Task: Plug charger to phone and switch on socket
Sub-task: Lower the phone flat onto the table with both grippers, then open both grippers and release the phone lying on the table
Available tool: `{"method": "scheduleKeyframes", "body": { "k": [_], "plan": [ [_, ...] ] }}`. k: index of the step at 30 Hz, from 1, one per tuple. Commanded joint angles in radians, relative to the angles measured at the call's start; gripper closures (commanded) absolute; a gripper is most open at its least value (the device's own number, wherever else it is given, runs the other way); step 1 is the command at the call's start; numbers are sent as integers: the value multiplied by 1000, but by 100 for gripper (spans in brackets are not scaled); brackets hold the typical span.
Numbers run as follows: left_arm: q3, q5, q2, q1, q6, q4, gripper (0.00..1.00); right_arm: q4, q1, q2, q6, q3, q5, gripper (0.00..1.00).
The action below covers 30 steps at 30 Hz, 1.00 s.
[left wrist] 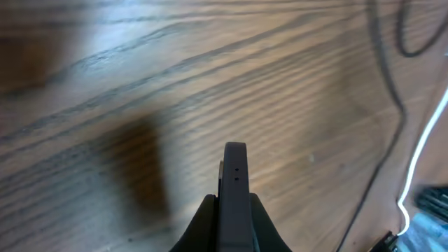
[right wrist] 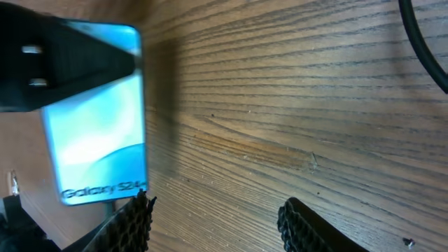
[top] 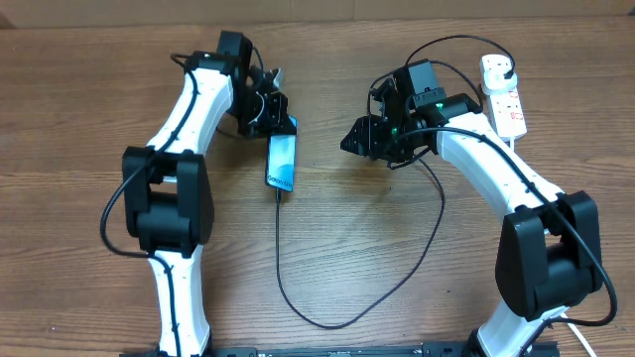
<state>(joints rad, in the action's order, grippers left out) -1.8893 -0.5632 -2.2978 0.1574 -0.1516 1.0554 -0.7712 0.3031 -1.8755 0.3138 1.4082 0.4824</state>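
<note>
The phone [top: 282, 161] is held above the table with its blue screen up. My left gripper [top: 270, 114] is shut on its far end. In the left wrist view the phone's dark edge [left wrist: 234, 164] stands clamped between the jaws [left wrist: 234, 210]. The charger cable [top: 283, 268] meets the phone's near end and loops right across the table. My right gripper [top: 359, 139] is open and empty to the right of the phone. In the right wrist view its fingers [right wrist: 213, 210] straddle bare wood, with the phone [right wrist: 98, 140] at the left. The socket [top: 504, 94] lies at the far right.
The charger cable [top: 437, 213] curves below my right arm and also shows in the left wrist view [left wrist: 392, 98] and the right wrist view [right wrist: 423, 42]. A thick white lead [left wrist: 418, 157] runs at the right edge of the left wrist view.
</note>
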Motion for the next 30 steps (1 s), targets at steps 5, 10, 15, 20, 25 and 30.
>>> {"method": "scheduleKeyframes", "body": {
  "k": [5, 10, 15, 20, 25, 30],
  "plan": [
    [5, -23, -88, 0, -55, -17, 95, 0, -1, -5, -9, 13, -11, 41],
    [5, -31, -103, 0, -55, -36, 95, -3, -1, -5, -9, 13, -11, 42],
    [5, 18, -103, 0, -55, -40, 95, -3, -1, -5, -9, 13, -11, 41],
    [5, 43, -103, 0, -55, -31, 96, -3, -1, -5, -9, 13, -11, 41],
    [5, 43, -103, 0, -55, -31, 95, -3, -1, -5, -9, 13, -11, 41],
    [5, 43, -103, 0, -55, -24, 91, -6, -1, -5, -9, 13, -11, 41]
  ]
}}
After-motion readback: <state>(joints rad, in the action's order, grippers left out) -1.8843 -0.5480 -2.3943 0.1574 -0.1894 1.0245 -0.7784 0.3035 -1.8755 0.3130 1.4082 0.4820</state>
